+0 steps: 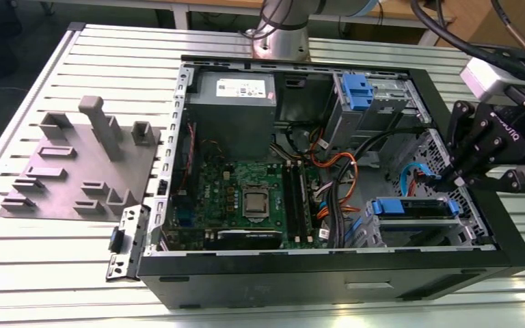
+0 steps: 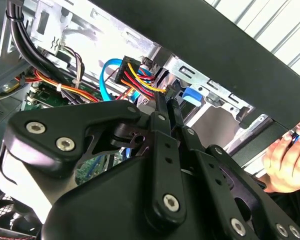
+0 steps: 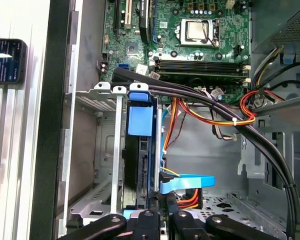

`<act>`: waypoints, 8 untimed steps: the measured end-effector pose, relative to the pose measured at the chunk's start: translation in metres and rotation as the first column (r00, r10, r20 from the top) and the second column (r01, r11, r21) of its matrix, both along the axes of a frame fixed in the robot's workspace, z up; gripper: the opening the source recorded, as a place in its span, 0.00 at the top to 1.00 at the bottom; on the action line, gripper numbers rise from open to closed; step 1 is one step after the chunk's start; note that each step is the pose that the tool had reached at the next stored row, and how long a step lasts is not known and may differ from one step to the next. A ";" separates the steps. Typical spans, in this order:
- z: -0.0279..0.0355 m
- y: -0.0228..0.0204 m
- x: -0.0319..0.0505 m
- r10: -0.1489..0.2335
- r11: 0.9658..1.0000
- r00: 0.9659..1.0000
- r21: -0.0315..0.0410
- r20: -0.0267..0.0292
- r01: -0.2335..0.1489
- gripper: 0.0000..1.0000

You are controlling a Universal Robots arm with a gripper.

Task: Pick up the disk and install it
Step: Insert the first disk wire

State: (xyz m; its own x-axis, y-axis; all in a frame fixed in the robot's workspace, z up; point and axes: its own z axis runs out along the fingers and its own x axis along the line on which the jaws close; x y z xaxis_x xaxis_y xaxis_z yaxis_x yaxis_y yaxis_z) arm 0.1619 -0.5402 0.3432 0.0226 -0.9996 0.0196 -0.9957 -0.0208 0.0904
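1 gripper (image 1: pixel 451 179), fingers closed on a thin part, beside the disk (image 3: pixel 139 165) seated in its drive cage (image 3: pixel 102 150)

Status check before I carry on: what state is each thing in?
computer case: lying flat, side open.
disk: on edge, slotted in the drive cage.
processor: bare, no cooler.
gripper: inside the case, by the disk's cage.

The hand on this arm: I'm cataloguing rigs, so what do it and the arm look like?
The hand is matte black, built of linked bars joined by silver screws, with white lettering on its side. Above it sits a light grey block; black cables loop overhead. The arm's base column is silver metal.
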 end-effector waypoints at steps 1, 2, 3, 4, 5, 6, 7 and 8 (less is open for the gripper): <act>0.0000 -0.0003 -0.0006 0.001 1.000 1.000 0.000 0.001 -0.001 0.84; -0.0001 -0.0005 -0.0013 0.003 1.000 1.000 0.000 0.004 -0.003 0.84; 0.0000 -0.0009 -0.0021 0.005 1.000 1.000 0.000 0.007 -0.005 0.84; 0.0000 -0.0013 -0.0028 0.007 1.000 1.000 0.000 0.010 -0.007 0.84; -0.0001 -0.0019 -0.0033 0.009 1.000 1.000 0.000 0.013 -0.009 0.84; -0.0001 -0.0030 -0.0037 0.011 1.000 1.000 0.000 0.015 -0.011 0.84; -0.0002 -0.0041 -0.0041 0.014 1.000 1.000 0.000 0.017 -0.014 0.84; -0.0002 -0.0051 -0.0044 0.017 1.000 1.000 0.000 0.019 -0.017 0.84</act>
